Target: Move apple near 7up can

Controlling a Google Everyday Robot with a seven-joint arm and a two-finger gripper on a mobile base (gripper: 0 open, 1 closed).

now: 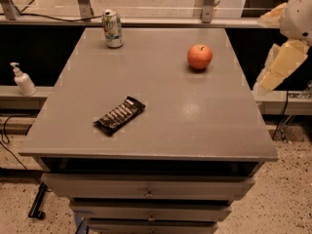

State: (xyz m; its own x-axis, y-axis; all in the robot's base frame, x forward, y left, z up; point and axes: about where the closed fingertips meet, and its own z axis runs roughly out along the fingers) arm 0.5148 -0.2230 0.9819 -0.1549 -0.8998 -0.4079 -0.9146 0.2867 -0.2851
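So far nothing was done, by the look of it: apple (200,56) sat at approx 1 o'clock on the tabletop (195,121), well apart from the 7up can (112,29), upright at 11 o'clock. Gripper (279,69) hung off the table's edge at 2-3 o'clock, clear of the apple; open or closed, couldn't tell. Left, imo: reach, grasp, carry to 11 o'clock & set down beside the can w/o knocking it.

The gripper (279,67) sits past the tabletop's (195,116) right edge: pale cream wedge-shaped pieces beneath a rounded white housing (298,13).
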